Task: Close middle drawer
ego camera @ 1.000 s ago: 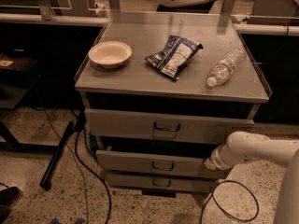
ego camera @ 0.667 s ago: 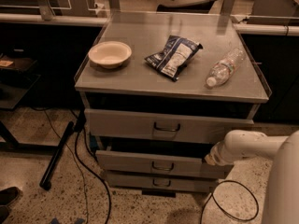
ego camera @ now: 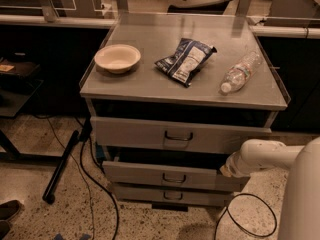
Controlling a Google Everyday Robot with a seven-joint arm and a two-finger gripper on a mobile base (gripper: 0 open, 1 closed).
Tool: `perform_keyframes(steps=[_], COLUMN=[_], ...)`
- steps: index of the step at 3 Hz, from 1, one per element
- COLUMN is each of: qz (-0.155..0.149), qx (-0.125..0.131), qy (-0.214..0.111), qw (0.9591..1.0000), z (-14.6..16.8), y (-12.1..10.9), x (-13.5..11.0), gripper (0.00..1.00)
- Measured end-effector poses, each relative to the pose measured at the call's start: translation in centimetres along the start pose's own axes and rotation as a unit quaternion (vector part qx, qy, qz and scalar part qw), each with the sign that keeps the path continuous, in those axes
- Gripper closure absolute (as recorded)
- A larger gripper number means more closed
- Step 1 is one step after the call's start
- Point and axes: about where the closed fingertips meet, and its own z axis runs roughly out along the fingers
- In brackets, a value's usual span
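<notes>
While the middle drawer [ego camera: 170, 176] stood partly open, between the taller drawer [ego camera: 135, 133] and the slim drawer [ego camera: 145, 193], the gripper [ego camera: 226, 170] sat against its front panel's right end; whether it was spread or closed could not be told. Up and left of it, the tabletop [ego camera: 150, 86] carried a bowl [ego camera: 117, 58], a snack bag [ego camera: 186, 60] and a bottle [ego camera: 241, 71].

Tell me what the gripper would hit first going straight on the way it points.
The gripper, low at the right, points left; it would probably meet the middle drawer at its right end first, though depth is unclear.
</notes>
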Motion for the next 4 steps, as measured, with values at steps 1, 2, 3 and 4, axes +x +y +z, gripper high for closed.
perform_keyframes(steps=[1, 2, 3, 4], qz=[0.011, 0.029, 0.031, 0.036], qx=[-0.024, -0.054, -0.057, -0.046], qy=[0.024, 0.045, 0.049, 0.037], qw=[0.9994, 0.9971, 0.9967, 0.9976], z=[-1.5, -4.3, -4.5, -4.9], y=[0.8, 2.0, 2.1, 1.3], x=[2.2, 5.2, 5.6, 4.6], gripper=[1.0, 1.0, 1.0, 1.0])
